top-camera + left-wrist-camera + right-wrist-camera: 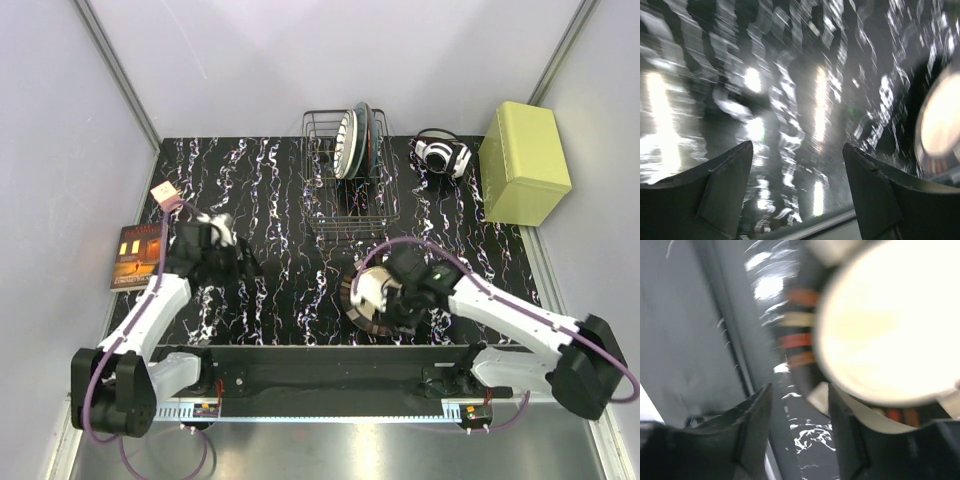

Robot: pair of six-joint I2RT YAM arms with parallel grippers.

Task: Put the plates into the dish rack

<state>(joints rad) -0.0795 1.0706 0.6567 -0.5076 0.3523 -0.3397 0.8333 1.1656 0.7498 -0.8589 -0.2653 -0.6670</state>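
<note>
One plate is left out of the dish rack (345, 208): the cream plate w/ brown striped rim (358, 300), low centre of the top view, on the bench (270, 180) near its front edge. Right hand (797, 440) sits at its rim, fingers either side of the edge, prob. so it can be tipped upright for a slot; too blurred to tell if it's pinching yet. Other plates (355, 130) stand on edge at the rack's far end, upper centre, so near slots look free. Left hand (797, 200) is spread & empty over bare bench, left of frame, out of the way. Headphones (441, 155) & yellow-green box (525, 165) sit right of the rack, a book (135, 258) far left; none blocks the path, only the rack's near wall needs clearing
</note>
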